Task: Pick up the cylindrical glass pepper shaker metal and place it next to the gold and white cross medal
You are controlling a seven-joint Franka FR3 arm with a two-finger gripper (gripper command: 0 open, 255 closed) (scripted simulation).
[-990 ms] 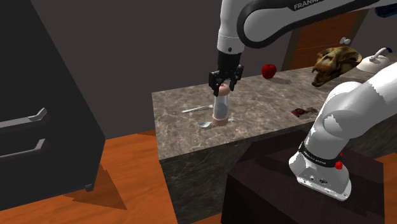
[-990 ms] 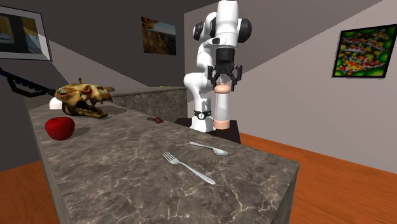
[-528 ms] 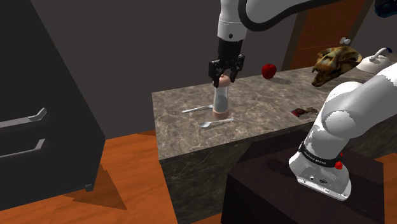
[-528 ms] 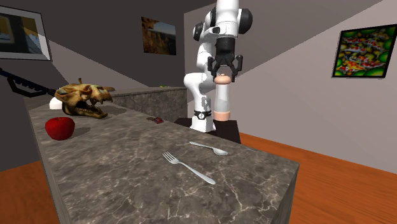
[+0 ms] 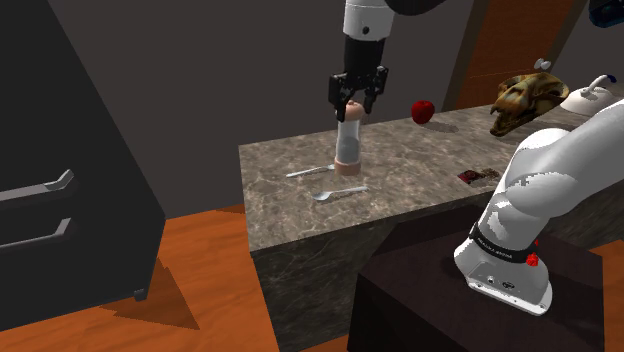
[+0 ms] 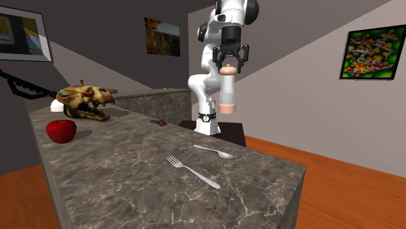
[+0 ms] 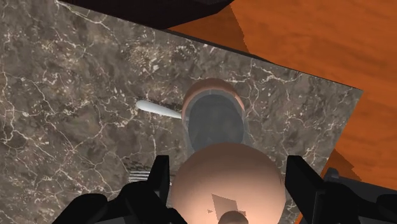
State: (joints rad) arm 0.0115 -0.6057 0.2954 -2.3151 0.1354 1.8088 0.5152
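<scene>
Grey walls (image 6: pixel 306 97) with framed pictures (image 6: pixel 371 52), orange wood floor (image 5: pixel 200 280), dark cabinet (image 5: pixel 70 150), marbled counter (image 5: pixel 420 170)

- You will find no word, number or brand that reads clearly in any of the three views.
- On the arm (image 5: pixel 548 185), in the shoulder view, the dark band (image 5: pixel 490 240) just above its base carries a short line of pale lettering, too small for you to make out.
- The framed pictures (image 6: pixel 371 53) on the walls in the second exterior view show you colour patches and no legible writing.
</scene>
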